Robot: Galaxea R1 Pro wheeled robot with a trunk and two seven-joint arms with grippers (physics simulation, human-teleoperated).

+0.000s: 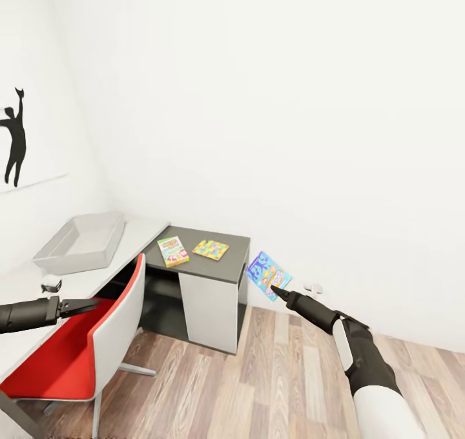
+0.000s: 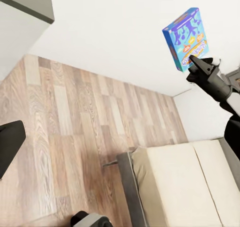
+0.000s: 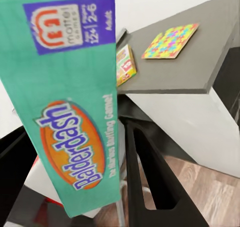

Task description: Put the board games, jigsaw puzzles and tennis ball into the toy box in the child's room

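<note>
The right gripper (image 1: 278,292) grasps a flat blue board game box (image 1: 268,275), its teal edge printed "Balderdash" and "Mattel Games", in the air beside the dark grey worktop (image 1: 226,268). A green-edged game box (image 1: 172,250) and a multicoloured jigsaw puzzle (image 1: 210,250) lie on that section, while the shallow light-grey toy box (image 1: 81,242) sits on the pale worktop's far end; the left gripper (image 1: 87,305) hangs empty, fingers wide open

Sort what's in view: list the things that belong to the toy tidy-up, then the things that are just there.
Part of the job:
- blue Balderdash board game, gripped in the right gripper
- Skip-Bo board game
- jigsaw puzzle
- toy box
- table
- bed

Just there:
- red chair
- wall silhouette picture
</note>
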